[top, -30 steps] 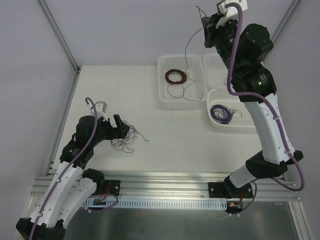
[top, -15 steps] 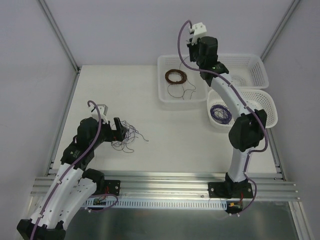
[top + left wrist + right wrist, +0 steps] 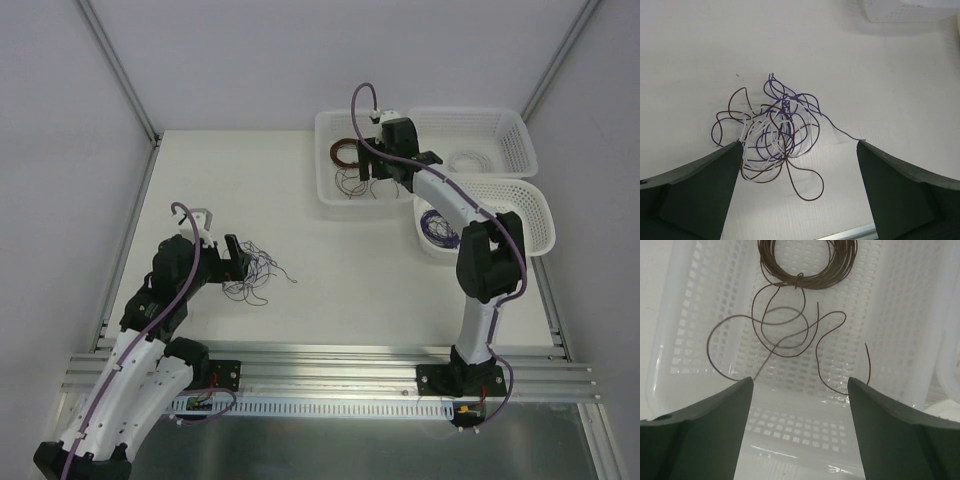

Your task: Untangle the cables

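Cables: loose knot of purple, brown and white wire lying flat on the table, just ahead of and between the fingers of the left claw. The knot has no clear long axis; one purple strand trails toward the claw's right-hand finger and one brown loop reaches back into the gap. Left claw: much the nearer, spread wide, pinching nothing, its left-hand fingertip at the knot's edge, contact uncertain. Right claw: well apart from the knot, spread and empty over a white basket, brown coil ahead of it.
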